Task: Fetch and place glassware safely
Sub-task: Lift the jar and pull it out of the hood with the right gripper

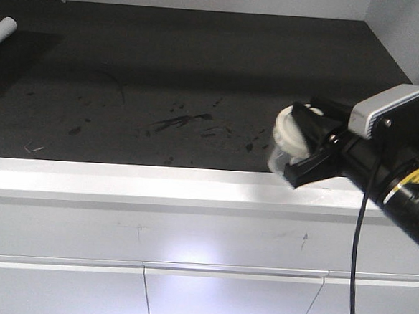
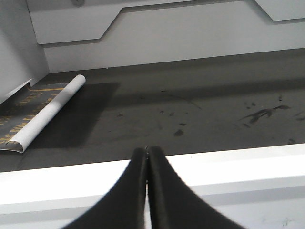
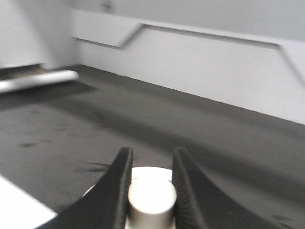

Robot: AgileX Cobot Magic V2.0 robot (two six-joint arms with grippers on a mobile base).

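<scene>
Clamped only on the lid knob (image 3: 151, 198), the right gripper (image 3: 152, 155) holds the glass jar (image 1: 286, 137) at the counter's (image 1: 201, 70) front right edge (touching or not, I can't tell), so lid and glass could part and fall; the left gripper (image 2: 147, 150) is pinched shut, empty.

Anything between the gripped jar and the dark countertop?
Nothing visible. The small clear glass jar with cream-white lid, in the right gripper, is at the front edge of the black countertop; the white cylindrical tube lies far left.
</scene>
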